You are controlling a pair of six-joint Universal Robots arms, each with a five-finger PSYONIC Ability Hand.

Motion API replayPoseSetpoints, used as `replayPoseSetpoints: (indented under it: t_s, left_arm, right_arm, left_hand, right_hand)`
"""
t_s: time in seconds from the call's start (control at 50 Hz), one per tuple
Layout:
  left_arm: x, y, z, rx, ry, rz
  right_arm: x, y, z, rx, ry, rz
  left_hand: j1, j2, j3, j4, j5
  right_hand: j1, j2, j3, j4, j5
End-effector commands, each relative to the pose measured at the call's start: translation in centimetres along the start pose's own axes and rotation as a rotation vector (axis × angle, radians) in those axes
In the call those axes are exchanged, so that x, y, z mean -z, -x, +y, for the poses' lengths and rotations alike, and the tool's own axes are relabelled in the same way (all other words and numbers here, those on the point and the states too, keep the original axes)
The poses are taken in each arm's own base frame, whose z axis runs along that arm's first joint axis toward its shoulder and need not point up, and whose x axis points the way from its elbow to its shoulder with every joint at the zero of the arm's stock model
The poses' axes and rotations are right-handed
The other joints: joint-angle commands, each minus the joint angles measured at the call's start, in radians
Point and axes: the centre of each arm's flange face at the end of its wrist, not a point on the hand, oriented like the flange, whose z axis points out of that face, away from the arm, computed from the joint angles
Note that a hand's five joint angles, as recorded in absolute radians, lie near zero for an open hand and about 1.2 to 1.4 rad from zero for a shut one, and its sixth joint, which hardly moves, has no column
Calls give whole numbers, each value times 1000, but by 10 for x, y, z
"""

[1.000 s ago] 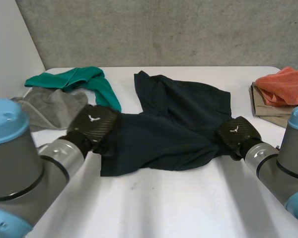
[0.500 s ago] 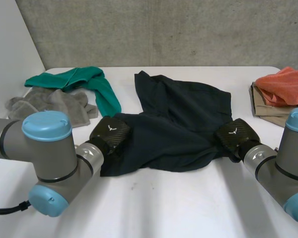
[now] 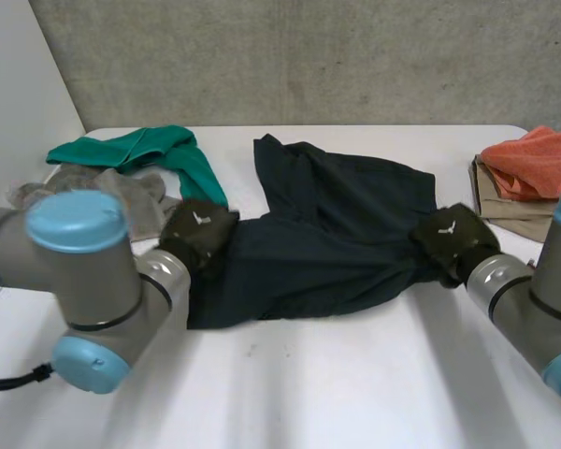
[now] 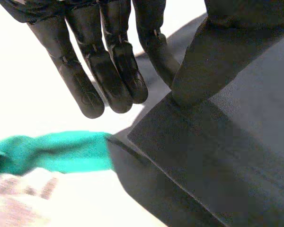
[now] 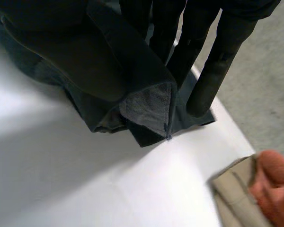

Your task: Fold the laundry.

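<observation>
Dark garment [image 3: 327, 234] lies crumpled across the mid of the white worktop [image 3: 355, 374]: matte woven fabric, wrinkled, roughly rectangular w/ one corner poking toward the far side. Worktop is smooth; a rough grey concrete wall [image 3: 309, 56] stands behind it. My left arm [image 3: 84, 281], grey w/ light-blue caps, sits near-left. Far left: a green cloth [image 3: 159, 154] touching a fuzzy grey cloth [image 3: 112, 192]. Far right: an orange cloth [image 3: 533, 159] stacked on a folded tan cloth [image 3: 505, 210]. My left robot hand [image 3: 198, 234] is at the garment's left edge, fingers [image 4: 104, 71] straight & close to the thumb, fabric lying behind the thumb. My right robot hand [image 3: 453, 238] is at the right edge, where a hemmed corner is lifted, paler inside showing; can't tell if it's clamped.
</observation>
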Motion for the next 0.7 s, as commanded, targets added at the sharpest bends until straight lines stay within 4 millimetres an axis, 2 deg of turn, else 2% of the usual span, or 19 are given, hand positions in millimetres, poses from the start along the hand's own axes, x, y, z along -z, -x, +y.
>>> replayPoseSetpoints:
  t_s: [0.02, 0.14, 0.22, 0.34, 0.38, 0.44, 0.46, 0.48, 0.6, 0.68, 0.7]
  left_arm:
    - [48, 13, -45, -5, -100, -53]
    - [89, 4, -43, -16, -9, 0]
    - [128, -5, -40, -18, 110, 66]
    - [155, -11, -41, -19, 169, 120]
    - [157, -16, -45, -17, 130, 130]
    - [148, -16, -48, -14, 66, 108]
    - [141, -17, -50, -16, 21, 94]
    - [138, -18, -50, -16, 4, 89]
    - [118, -27, -36, -1, -11, 96]
    - [115, -47, -23, 33, 40, 160]
    - [114, -57, -15, 35, 69, 191]
  right_arm:
    - [18, -26, -13, 19, 64, -3]
    - [36, -28, -18, 29, 128, -65]
    - [49, -29, -24, 70, 147, -85]
    - [70, -28, -30, 143, 165, -115]
    - [72, -26, -29, 150, 168, -121]
    - [73, -20, -27, 142, 171, -134]
    - [73, -19, -26, 142, 172, -137]
    - [70, -16, -24, 140, 171, -139]
    - [61, -13, -18, 127, 155, -113]
    - [57, -15, -15, 87, 145, -86]
    - [56, -15, -14, 75, 143, -83]
  left_hand:
    - [238, 200, 206, 199, 229]
    - [238, 200, 206, 199, 229]
    - [238, 200, 206, 199, 229]
    - [238, 200, 206, 199, 229]
    - [238, 200, 206, 199, 229]
    - [207, 169, 174, 167, 198]
    - [-212, -250, -244, -251, -221]
    - [-344, -382, -376, -384, -353]
    - [-469, -507, -501, -508, -478]
    - [-466, -504, -498, -505, -475]
    - [-466, -504, -498, -505, -475]
  right_hand:
    - [223, 215, 199, 193, 205]
    - [223, 215, 199, 193, 205]
    - [223, 215, 199, 193, 205]
    - [223, 215, 199, 193, 205]
    - [223, 215, 199, 193, 205]
    - [223, 215, 199, 193, 205]
    - [223, 215, 199, 193, 205]
    - [223, 215, 199, 193, 205]
    - [223, 215, 199, 193, 205]
    - [223, 215, 199, 193, 205]
    - [223, 215, 199, 193, 205]
